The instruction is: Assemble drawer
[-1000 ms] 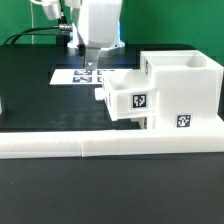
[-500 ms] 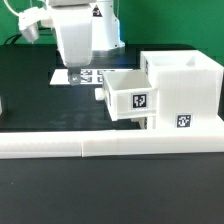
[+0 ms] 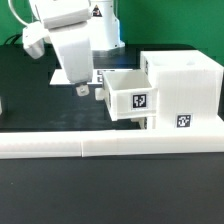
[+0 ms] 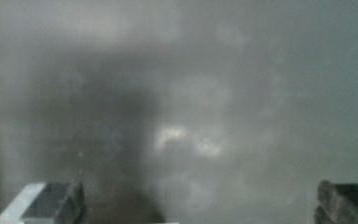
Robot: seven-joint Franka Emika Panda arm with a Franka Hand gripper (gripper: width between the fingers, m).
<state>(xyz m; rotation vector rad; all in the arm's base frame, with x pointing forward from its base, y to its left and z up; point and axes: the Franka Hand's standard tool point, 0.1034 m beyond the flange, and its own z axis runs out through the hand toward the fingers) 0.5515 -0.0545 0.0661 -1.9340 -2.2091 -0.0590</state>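
Exterior view: drawer housing (image 3: pixel 183 92) sits at the exterior view's right end of the black table (image 3: pixel 40 110), backed right up against the long low white border wall (image 3: pixel 100 146) that runs across the table. One tray (image 3: pixel 128 94) sticks partway out of the housing toward the exterior view's left, open top up, square tag on its near face; a small knob (image 3: pixel 98 96) shows on its left face. A second tag sits low on the housing's near face. Gripper (image 3: pixel 82 88) hangs just left of the tray's knob end, above the table, not touching the tray as far as I can tell; the white arm body above it tilts. Marker board (image 3: pixel 60 75) lies flat farther back on the table, partly hidden behind the arm. Wrist view: only a blurred grey surface, with the two fingertips (image 4: pixel 44 203) at opposite sides of the frame, so the jaws stand wide apart with nothing between them. Can't tell from that view what the surface is.
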